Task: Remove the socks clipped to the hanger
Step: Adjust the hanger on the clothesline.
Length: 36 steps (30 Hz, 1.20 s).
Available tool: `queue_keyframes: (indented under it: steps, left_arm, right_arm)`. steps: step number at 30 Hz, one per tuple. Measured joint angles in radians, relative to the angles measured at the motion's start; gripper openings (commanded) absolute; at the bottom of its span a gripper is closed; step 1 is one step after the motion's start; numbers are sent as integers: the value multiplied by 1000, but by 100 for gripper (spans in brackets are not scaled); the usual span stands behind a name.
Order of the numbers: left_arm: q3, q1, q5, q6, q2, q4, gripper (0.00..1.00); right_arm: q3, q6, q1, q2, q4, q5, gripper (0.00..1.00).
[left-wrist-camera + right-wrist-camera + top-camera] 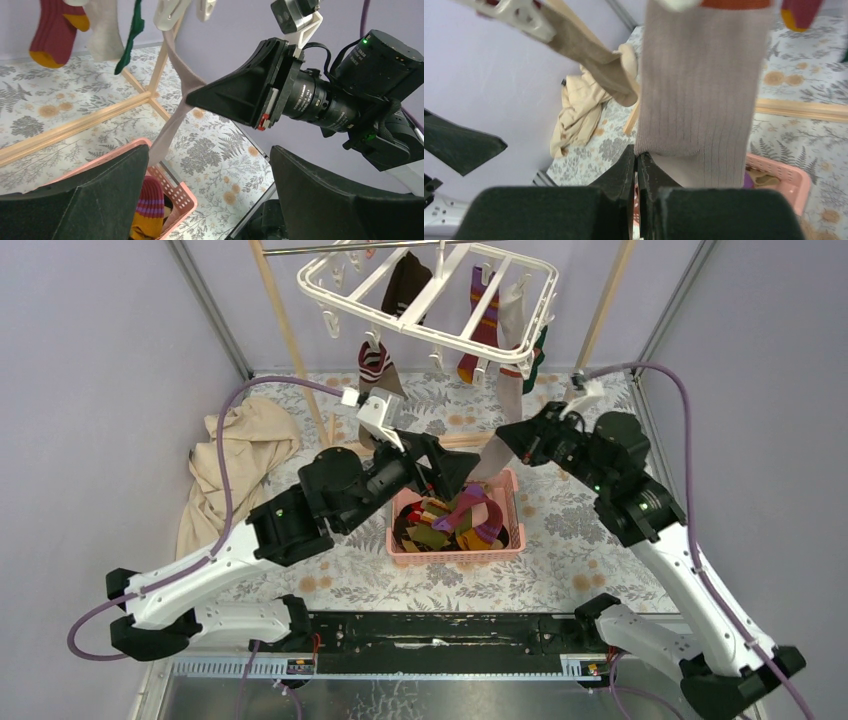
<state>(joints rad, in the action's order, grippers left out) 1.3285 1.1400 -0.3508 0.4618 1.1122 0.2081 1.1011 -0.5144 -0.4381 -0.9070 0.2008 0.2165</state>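
Observation:
The white hanger (430, 302) hangs at the back with several socks clipped to it: a dark one (405, 285), a maroon-yellow one (483, 330), a striped one (375, 362) and a green one (540, 345). A long grey-beige ribbed sock (699, 90) hangs from a clip (170, 15), pulled taut and slanted. My right gripper (637, 157) is shut on its lower part, also seen in the left wrist view (192, 97). My left gripper (210, 195) is open and holds nothing, just left of the right gripper, above the basket.
A pink basket (400, 540) holding several loose socks stands under both grippers. A beige cloth (235, 460) lies crumpled at the left. Wooden frame poles (290, 340) rise beside the hanger, and a wooden bar (75, 127) lies on the floral tablecloth.

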Motion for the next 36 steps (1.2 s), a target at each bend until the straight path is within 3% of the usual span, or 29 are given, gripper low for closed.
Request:
queue_keyframes:
  steps: [9,24,30,36]
  left_arm:
    - [0,0,-89,-5,-91,90,99]
    - [0,0,-202,-14,-202,198,99]
    - [0,0,-217,-21,-203,220,99]
    - [1,0,-225,-23,-195,220,99]
  right_arm:
    - [176,91,-303,-199,0,-89,2]
    - [557,226,-554,-624,80,-203,2]
    - [544,235,-556,-631,119,-238,3]
    - [365,229,-556,-460,114,-263,3]
